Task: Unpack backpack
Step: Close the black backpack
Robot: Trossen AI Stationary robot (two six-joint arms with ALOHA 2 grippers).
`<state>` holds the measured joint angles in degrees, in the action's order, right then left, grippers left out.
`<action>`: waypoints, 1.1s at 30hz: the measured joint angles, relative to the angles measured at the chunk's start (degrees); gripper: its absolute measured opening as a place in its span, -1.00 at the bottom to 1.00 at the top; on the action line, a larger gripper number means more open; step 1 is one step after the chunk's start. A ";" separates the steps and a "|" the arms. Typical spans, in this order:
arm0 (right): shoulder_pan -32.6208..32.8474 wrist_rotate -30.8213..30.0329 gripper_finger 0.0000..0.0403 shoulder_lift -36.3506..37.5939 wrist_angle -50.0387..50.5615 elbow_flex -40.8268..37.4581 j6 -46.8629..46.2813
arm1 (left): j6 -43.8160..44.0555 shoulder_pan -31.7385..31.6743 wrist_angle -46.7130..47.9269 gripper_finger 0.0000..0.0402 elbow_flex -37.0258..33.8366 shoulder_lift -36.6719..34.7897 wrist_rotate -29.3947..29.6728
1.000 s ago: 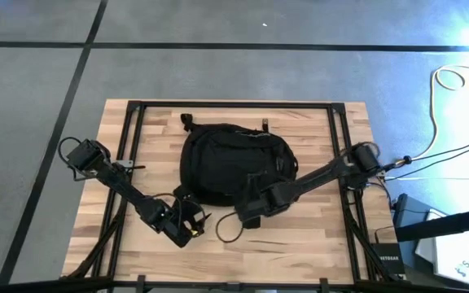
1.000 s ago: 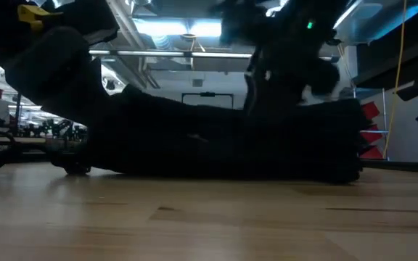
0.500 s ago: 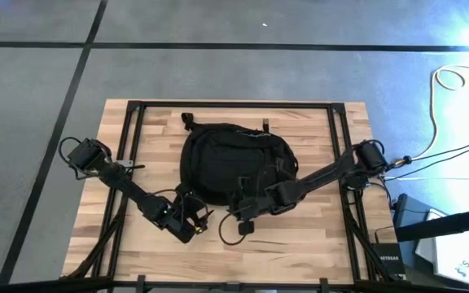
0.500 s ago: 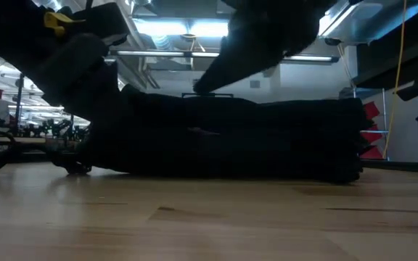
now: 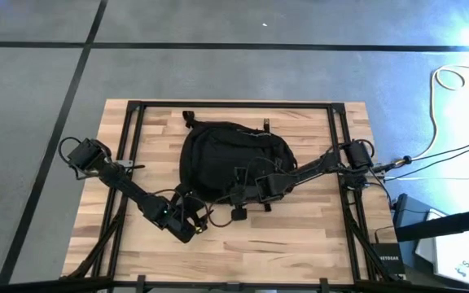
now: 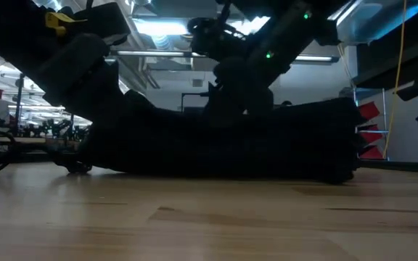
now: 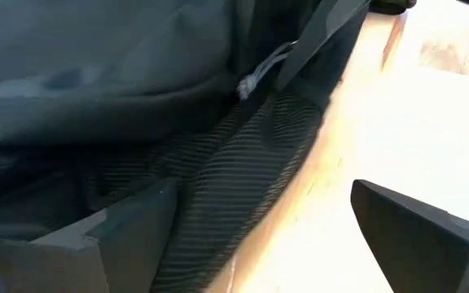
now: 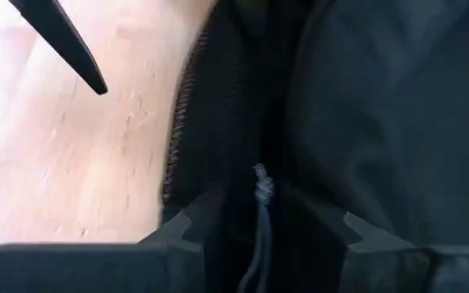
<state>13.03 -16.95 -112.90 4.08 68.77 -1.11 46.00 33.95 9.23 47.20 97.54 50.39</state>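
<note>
The black backpack (image 5: 230, 159) lies flat on the wooden table's middle, its top loop (image 5: 187, 120) toward the far edge. My right gripper (image 5: 236, 194) is over its near edge, tipped down. In the right wrist view a thin knotted pull cord (image 8: 263, 189) runs between the two fingers of my right gripper (image 8: 263, 220), with a narrow gap on each side. My left gripper (image 5: 190, 221) stands open at the backpack's near left corner. A mesh strap (image 7: 243, 171) and a second knotted cord (image 7: 251, 81) lie ahead of it. My right gripper comes slanting down from the right, its fingers (image 8: 194, 224) on either side of the knotted pull cord (image 8: 260, 203) at the backpack's near edge. Whether they touch the cord or the fabric under them cannot be told.
Black frame rails (image 5: 133, 163) run along the table's left and right sides. Bare wood (image 5: 267, 248) lies between the backpack and the near edge. Cables (image 5: 450, 81) trail on the floor off the right side.
My right gripper has moved mostly left along the backpack's near edge. It has stayed at about the same height and turned somewhat. The backpack has stayed where it was.
</note>
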 joint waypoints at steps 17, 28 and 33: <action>-0.31 7.16 -0.45 -2.67 -3.44 -0.04 6.74 | 0.01 0.00 0.03 0.75 0.00 0.02 0.00; 1.84 22.95 -0.45 -1.62 2.28 -0.05 8.82 | 0.02 -0.31 -0.10 0.75 0.02 0.02 -0.17; 3.64 22.87 -0.45 -0.18 4.61 -0.11 8.82 | 0.00 -0.70 -0.20 0.75 0.01 0.02 0.00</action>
<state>16.67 5.93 -113.08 8.69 68.66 7.71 46.00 33.26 9.03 47.21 97.56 50.39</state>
